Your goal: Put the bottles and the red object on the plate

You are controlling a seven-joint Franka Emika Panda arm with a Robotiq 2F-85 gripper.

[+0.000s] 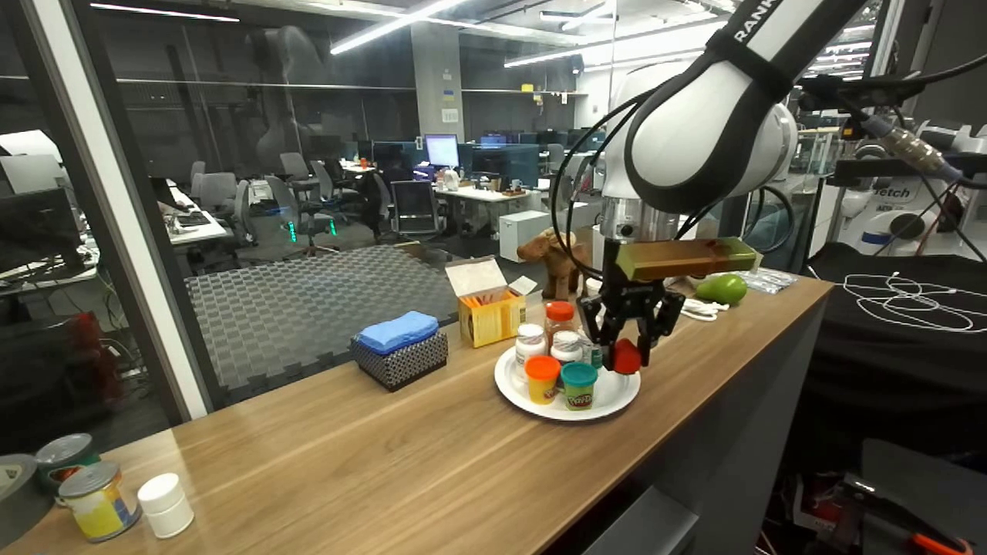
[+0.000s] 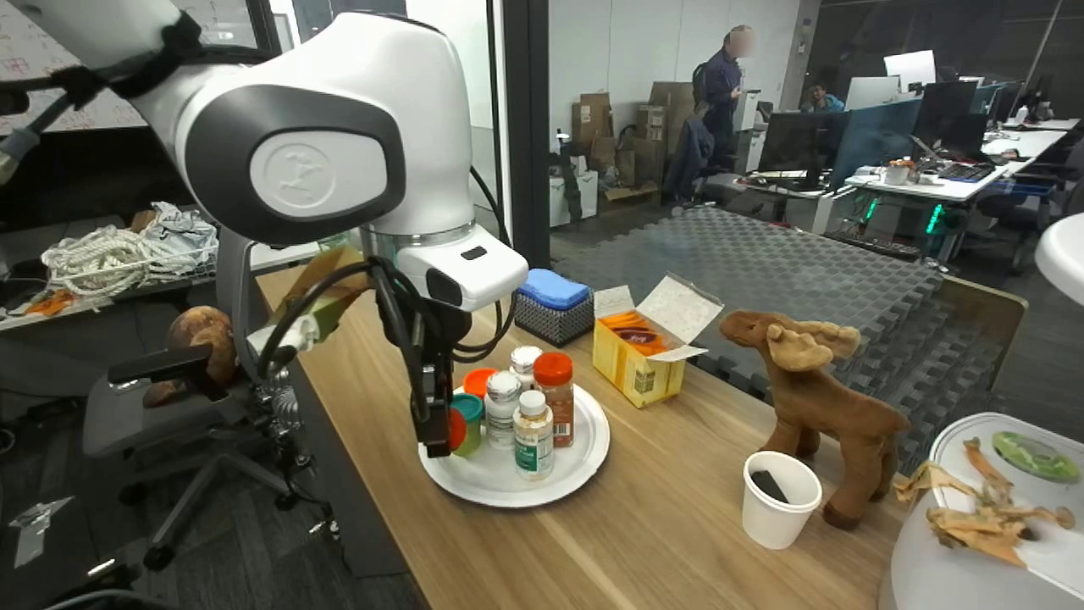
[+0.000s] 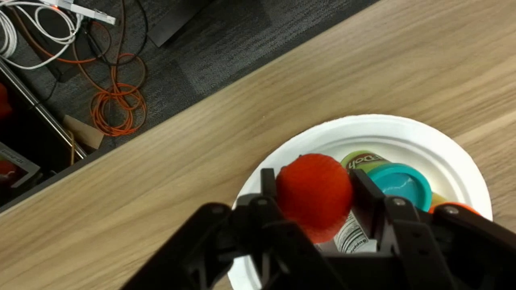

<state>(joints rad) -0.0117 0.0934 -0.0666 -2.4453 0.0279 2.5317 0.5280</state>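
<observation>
Bottles (image 2: 502, 415) stood upright at two places on the wood-grain counter (image 1: 370, 439), as an exterior view showed it. At the left, by the counter's back edge, a white lidded bottle (image 1: 166, 507) stood just beside two small metal cans (image 1: 100, 505). Further right along that same edge came a dark woven box (image 1: 402, 364) with a blue cloth (image 1: 399, 331) on top, then a yellow carton (image 1: 491, 317) with its flaps up and orange packets (image 2: 633, 332) inside, and past it a brown plush moose (image 2: 834, 415). Set in from the back edge, nearer the front one, lay the round white plate (image 3: 375, 124). From its left rim rightward it held a white bottle (image 1: 530, 347), a yellow tub with an orange lid (image 1: 542, 381), a red-capped bottle (image 1: 560, 312) with reddish contents, another white bottle (image 1: 567, 347), a teal-lidded Play-Doh tub (image 1: 579, 389) and a green-labelled bottle (image 2: 533, 436) with a white cap. At the right rim, the black gripper (image 3: 315, 182) had its fingers clamped on the red object (image 3: 316, 205), over the plate; whether the red object touched the plate could not be told. Beyond, towards the counter's right-hand end, rested a green fruit (image 1: 722, 288).
</observation>
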